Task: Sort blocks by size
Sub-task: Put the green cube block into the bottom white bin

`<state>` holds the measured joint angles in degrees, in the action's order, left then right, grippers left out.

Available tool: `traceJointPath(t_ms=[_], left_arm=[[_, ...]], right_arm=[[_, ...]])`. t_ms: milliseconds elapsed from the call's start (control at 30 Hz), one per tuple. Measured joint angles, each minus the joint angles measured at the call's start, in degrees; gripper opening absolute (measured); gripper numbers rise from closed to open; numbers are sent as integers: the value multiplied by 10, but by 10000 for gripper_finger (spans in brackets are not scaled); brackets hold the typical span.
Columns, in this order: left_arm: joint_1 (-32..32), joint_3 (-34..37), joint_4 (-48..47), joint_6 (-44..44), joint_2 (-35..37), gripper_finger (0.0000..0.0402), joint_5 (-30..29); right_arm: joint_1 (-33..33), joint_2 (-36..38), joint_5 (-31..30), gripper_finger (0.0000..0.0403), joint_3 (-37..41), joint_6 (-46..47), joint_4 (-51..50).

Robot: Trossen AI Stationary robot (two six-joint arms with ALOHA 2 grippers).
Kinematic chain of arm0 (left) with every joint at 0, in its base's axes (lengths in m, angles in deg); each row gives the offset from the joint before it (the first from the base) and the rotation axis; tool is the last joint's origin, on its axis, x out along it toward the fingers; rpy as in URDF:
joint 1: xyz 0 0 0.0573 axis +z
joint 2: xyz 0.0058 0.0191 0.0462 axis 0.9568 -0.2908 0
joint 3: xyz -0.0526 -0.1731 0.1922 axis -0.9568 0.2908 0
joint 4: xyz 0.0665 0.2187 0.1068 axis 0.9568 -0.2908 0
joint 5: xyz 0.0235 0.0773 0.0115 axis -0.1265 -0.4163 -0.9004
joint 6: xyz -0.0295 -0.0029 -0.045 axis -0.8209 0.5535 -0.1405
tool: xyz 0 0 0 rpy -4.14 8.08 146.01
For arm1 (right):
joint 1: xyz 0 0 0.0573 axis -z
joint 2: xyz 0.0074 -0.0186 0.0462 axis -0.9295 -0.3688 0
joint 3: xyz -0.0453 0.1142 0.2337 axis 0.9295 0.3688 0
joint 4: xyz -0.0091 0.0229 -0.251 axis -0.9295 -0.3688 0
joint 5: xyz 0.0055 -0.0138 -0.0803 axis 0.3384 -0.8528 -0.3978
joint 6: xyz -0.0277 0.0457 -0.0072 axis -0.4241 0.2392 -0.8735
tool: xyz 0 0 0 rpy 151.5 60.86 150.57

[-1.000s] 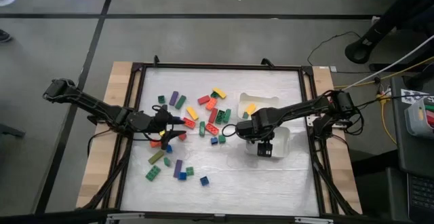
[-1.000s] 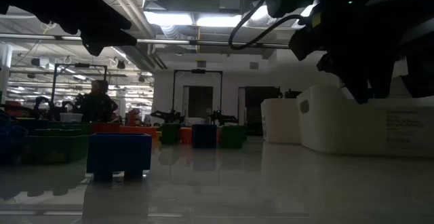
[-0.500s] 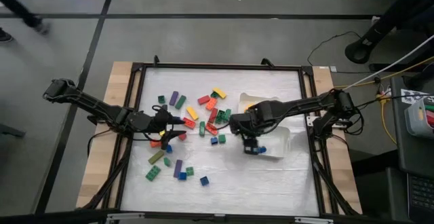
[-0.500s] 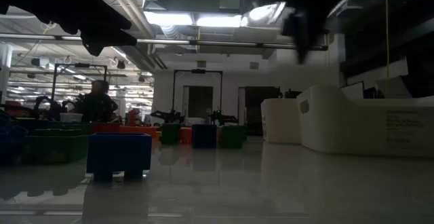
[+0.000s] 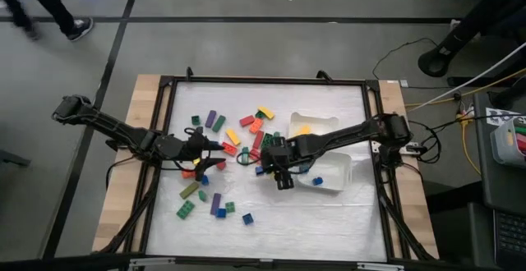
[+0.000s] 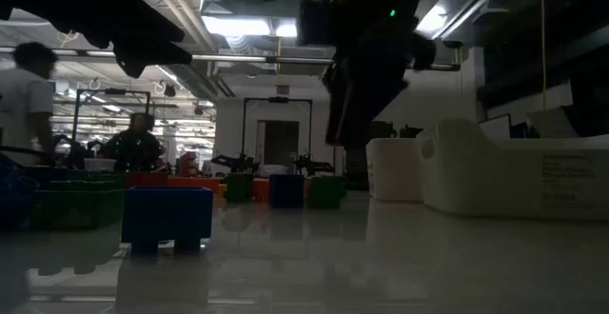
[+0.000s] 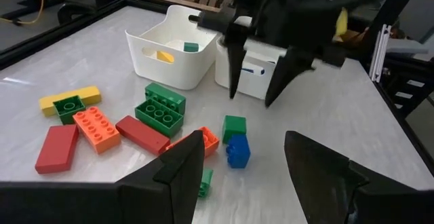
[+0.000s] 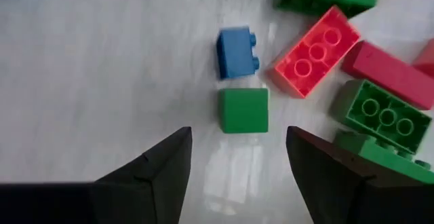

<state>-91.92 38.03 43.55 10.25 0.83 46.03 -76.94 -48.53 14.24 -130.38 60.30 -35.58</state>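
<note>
Blocks [image 5: 234, 137] of many colours lie scattered flat on the white table, some short, some long. My right gripper [image 8: 237, 149] hangs open and tipped downward over a small green block [image 8: 243, 110], with a small blue block [image 8: 237, 52] just beyond it. It touches neither. The left wrist view shows its two fingers [image 7: 232, 81] raised above the green block [image 7: 234, 127] and the blue block [image 7: 237, 151]. My left gripper [image 7: 244, 173] waits open at the table's left part [image 5: 201, 162], with nothing between its fingers.
Two white trays stand at the right: the far tray [image 5: 316, 121] holds a yellow block [image 7: 163, 56] and a green block [image 7: 191, 47], and the near tray [image 5: 333, 176] is beside my right arm. A black frame [image 5: 164, 140] edges the table. People show in the room beyond.
My right gripper has swung from above the near white tray toward the table's left, and is still moving over the small green and blue blocks. It has tipped to point more steeply down. The blocks have stayed where they were.
</note>
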Motion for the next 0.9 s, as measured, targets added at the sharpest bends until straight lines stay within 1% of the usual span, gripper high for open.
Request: traceJointPath(t_ms=[200,267,400,667,767,900], left_arm=[[0,0,-1,7,0,192,0],[0,0,-1,9,0,192,0],[0,0,-1,9,0,192,0],[0,0,-4,9,0,192,0],[0,0,-4,9,0,192,0],[0,0,-4,6,0,192,0]], right_arm=[[0,-43,0,239,0,-3,38],[1,-52,-10,239,0,-3,39],[7,-65,-20,239,-1,-3,40],[20,-66,-7,238,-1,0,40],[23,-66,3,225,-1,1,40],[23,-66,12,188,-1,1,40]])
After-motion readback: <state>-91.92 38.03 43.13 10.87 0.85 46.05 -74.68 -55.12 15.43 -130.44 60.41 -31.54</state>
